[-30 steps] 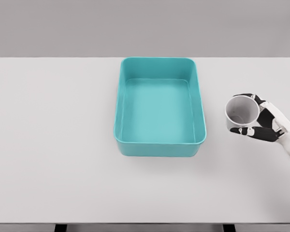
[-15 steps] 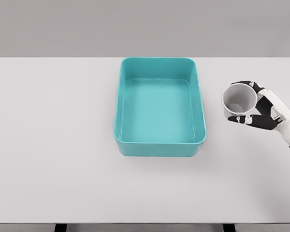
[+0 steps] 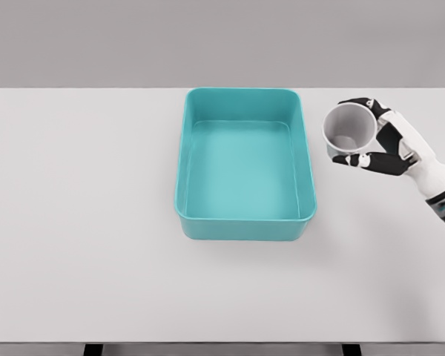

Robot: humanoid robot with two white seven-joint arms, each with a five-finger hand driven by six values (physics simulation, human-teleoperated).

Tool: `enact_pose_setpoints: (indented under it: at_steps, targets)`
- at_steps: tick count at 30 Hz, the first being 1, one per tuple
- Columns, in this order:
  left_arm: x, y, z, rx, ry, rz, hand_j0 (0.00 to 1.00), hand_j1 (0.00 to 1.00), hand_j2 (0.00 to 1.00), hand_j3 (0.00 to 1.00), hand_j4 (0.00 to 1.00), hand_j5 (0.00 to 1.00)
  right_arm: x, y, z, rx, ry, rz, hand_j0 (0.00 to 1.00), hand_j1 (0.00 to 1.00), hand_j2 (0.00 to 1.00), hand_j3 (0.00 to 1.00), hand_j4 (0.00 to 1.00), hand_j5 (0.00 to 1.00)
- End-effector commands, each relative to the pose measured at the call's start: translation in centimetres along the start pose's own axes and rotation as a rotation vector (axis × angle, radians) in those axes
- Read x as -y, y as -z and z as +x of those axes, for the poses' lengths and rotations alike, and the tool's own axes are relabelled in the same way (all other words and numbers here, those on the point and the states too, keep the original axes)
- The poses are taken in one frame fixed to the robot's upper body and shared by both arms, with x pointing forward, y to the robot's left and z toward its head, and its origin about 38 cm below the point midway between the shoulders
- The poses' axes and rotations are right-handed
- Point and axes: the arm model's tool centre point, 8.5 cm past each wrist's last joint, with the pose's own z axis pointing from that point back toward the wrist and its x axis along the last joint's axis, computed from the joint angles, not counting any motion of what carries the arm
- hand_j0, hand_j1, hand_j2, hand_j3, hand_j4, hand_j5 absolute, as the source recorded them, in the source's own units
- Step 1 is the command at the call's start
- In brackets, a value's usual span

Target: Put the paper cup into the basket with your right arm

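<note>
From the head view, we see a wide white surface (image 3: 96, 222) running to a grey backdrop. In its middle stands a teal basket (image 3: 245, 222), rectangular with rounded corners, its long sides running away from us and its inside bare.

Our right arm comes in from the picture's right edge. Its right robot hand (image 3: 382, 141), white with black joints, is wrapped around the paper cup (image 3: 349, 130): the fingers (image 3: 360, 103) curl over the far side of the cup, and the thumb (image 3: 365, 160) presses along the near side, so the cup is clasped between them. The cup is white to grey, and its open mouth is tipped toward us, so that we look down into its hollow.

The cup lies just to the right of the basket's right wall, level with the basket's far half, and apart from the rim. The cup is not touching the surface but held above it. It is outside the basket, not over it.

Our left arm does not show in this view.
</note>
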Motion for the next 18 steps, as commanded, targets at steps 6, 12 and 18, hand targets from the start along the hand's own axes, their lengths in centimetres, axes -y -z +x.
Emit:
enact_pose_setpoints:
  at_steps: [6, 12, 18]
  targets:
    - [0.0, 0.0, -0.1, -0.002, 0.000, 0.000, 1.00, 1.00, 1.00, 1.00, 1.00, 1.00, -1.4, 3.1, 0.8, 0.027, -0.058, 0.034, 0.59, 0.59, 0.59, 0.59, 0.59, 0.59]
    - [0.0, 0.0, 0.0, 0.000, 0.000, -0.002, 1.00, 1.00, 1.00, 1.00, 1.00, 1.00, -2.0, 5.3, 1.8, 0.043, -0.117, 0.067, 0.59, 0.59, 0.59, 0.59, 0.59, 0.59]
    - [0.0, 0.0, -0.1, -0.002, 0.000, 0.000, 1.00, 1.00, 1.00, 1.00, 1.00, 1.00, -2.7, 7.4, 3.1, 0.064, -0.179, 0.119, 0.59, 0.59, 0.59, 0.59, 0.59, 0.59]
